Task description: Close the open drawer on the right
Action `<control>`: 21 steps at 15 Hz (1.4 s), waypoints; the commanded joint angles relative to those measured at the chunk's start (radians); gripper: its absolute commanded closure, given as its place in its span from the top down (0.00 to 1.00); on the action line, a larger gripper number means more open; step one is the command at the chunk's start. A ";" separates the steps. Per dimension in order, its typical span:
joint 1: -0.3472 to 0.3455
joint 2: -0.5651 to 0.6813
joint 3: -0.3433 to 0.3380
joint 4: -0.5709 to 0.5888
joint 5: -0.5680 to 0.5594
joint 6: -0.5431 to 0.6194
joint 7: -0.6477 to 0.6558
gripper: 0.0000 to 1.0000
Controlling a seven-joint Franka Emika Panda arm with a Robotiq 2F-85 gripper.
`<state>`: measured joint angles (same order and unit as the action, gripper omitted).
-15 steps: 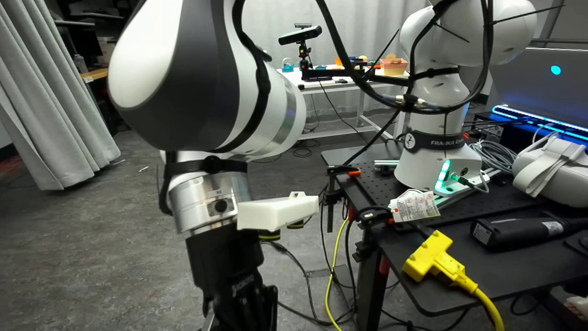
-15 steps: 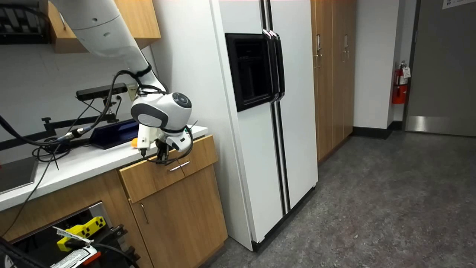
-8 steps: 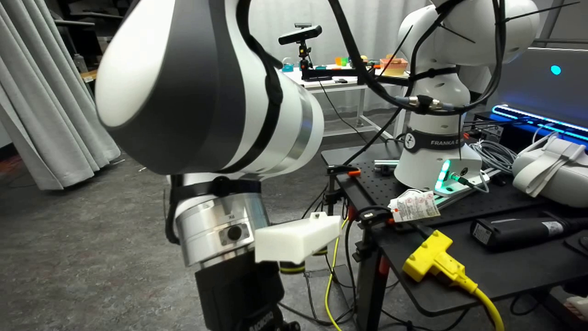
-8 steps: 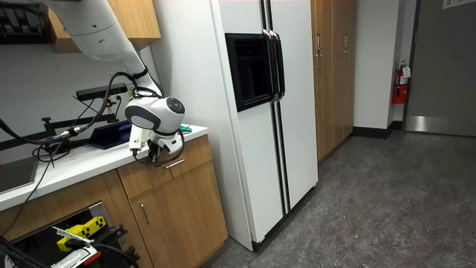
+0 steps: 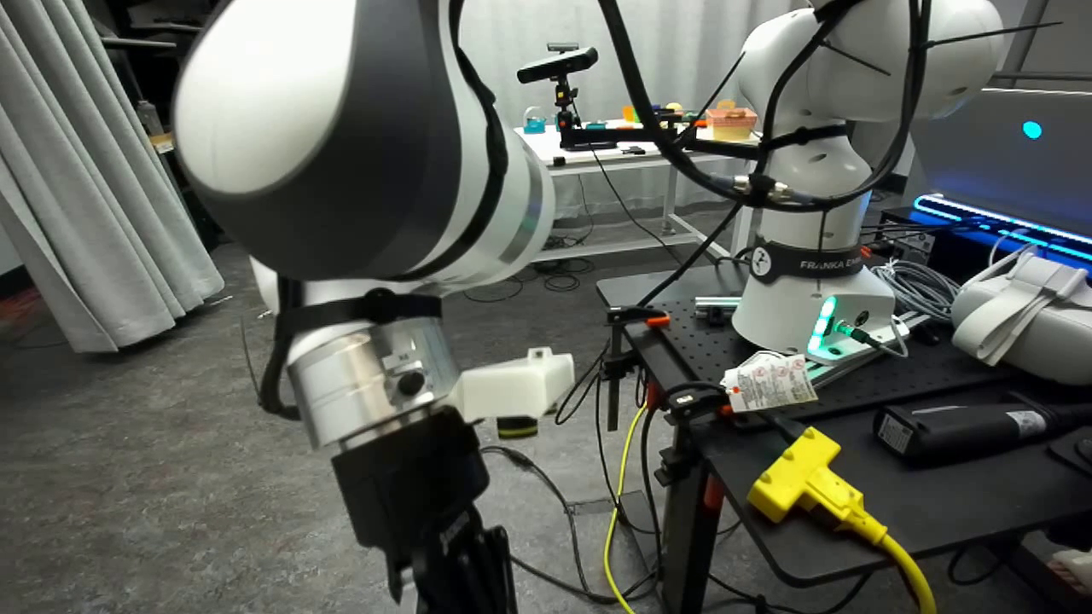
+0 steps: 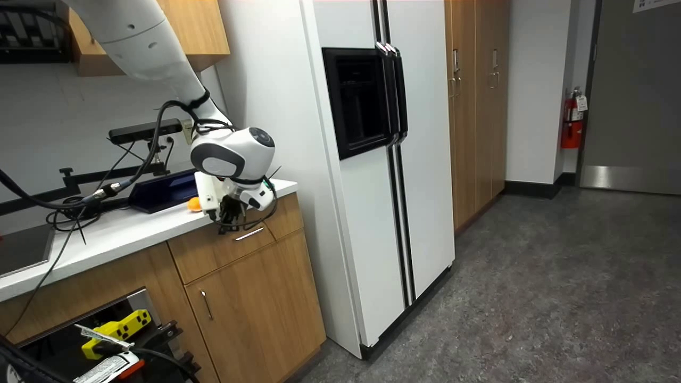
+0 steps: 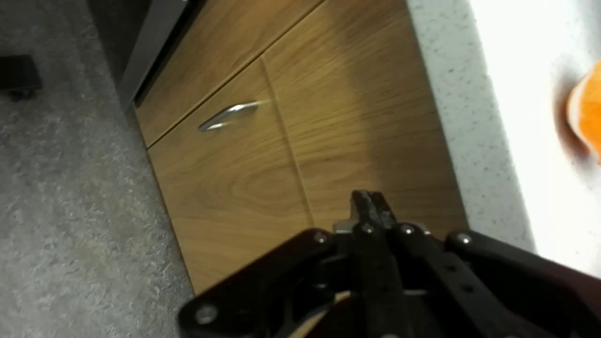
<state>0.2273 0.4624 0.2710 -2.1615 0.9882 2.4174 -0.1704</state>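
Note:
The drawer point(image 6: 205, 258) shows only its light tan wood front with a silver handle point(image 6: 249, 234), under the white counter in an exterior view. The front sits about flush with the cabinet; its white inside is hidden. The drawer front also shows in the wrist view point(image 7: 361, 108), above a cabinet door with its own handle point(image 7: 230, 116). My gripper point(image 7: 373, 202) is shut and empty, its fingertips together in front of the drawer front. In an exterior view my gripper point(image 6: 229, 226) is just above and left of the handle; I cannot tell whether it touches. Elsewhere its fingertips are cut off.
The white counter point(image 6: 127, 236) overhangs the drawer and carries an orange object point(image 6: 194, 204), also in the wrist view point(image 7: 591, 110), and a dark blue tray point(image 6: 162, 191). The white fridge point(image 6: 276, 159) stands to the right. A black cart point(image 5: 853, 520) holds a yellow power splitter point(image 5: 798, 477).
The drawer front stood out from the cabinet a second ago, then moved in to about flush. My arm first moved toward the cabinet, then drew back and up, with the gripper tilting.

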 commanded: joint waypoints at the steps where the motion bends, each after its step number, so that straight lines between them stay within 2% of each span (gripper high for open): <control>1: -0.013 -0.131 -0.063 -0.038 -0.200 -0.077 0.013 0.00; 5: -0.061 -0.251 -0.056 -0.032 -0.278 -0.071 -0.090 0.00; 11: -0.045 -0.402 -0.031 0.011 -0.249 -0.042 -0.247 0.00; 21: 0.011 -0.461 -0.001 0.085 -0.307 0.080 -0.494 0.00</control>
<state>0.2257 0.0092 0.2733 -2.0849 0.7183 2.4579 -0.5964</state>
